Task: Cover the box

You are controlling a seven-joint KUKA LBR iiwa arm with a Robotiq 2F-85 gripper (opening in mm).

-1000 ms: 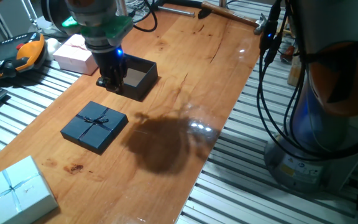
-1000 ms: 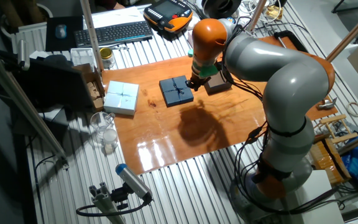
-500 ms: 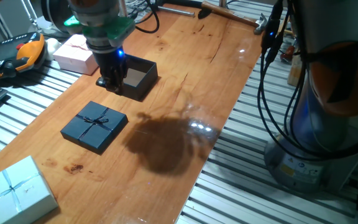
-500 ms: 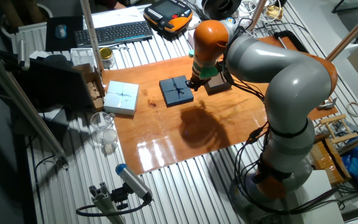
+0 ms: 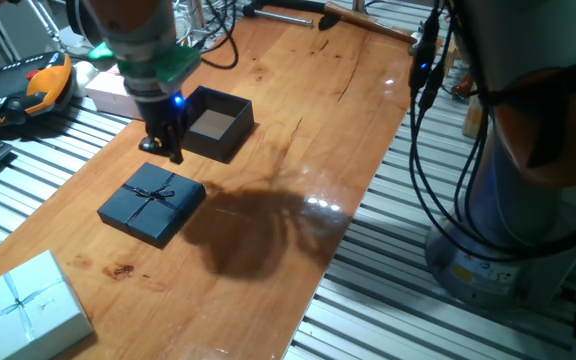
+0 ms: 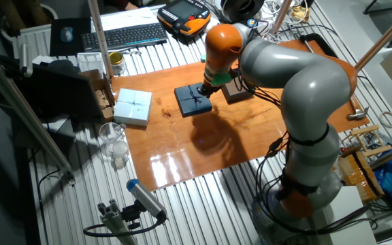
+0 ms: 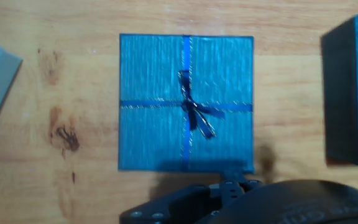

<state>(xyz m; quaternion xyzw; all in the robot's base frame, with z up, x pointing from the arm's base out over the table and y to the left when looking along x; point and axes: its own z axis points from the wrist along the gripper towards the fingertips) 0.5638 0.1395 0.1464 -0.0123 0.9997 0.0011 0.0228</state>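
The table (image 5: 298, 130) was a long wooden board laid over a bed of ribbed metal slats, its glossy top catching a glare patch and the arm's dark shadow near the right edge. Nearest in one fixed view, a pale blue ribboned box (image 5: 23, 305) sat at the table's near left corner, close to the edge. Beyond it, well apart, lay a flat dark lid with a ribbon bow (image 5: 152, 203), square to nothing in particular, with bare wood on all its sides. Just past the lid's far corner the tool (image 5: 166, 145) hung close above the wood, between the lid and the box (image 5: 216, 123); its fingers were closed. The box stood open and upright just beyond the tool, its brown floor showing, apart from the lid. In the hand view the lid filled the middle with the box's wall (image 7: 353, 93) at the right margin, a strip of wood between them. Farther left, a pink box (image 5: 108, 88) rested by the table's far left edge. Beyond the table lay a keyboard (image 6: 126, 35), an orange-and-black pendant (image 6: 184, 13) and loose cables, with the grey arm's base (image 6: 308, 184) standing off the right side.
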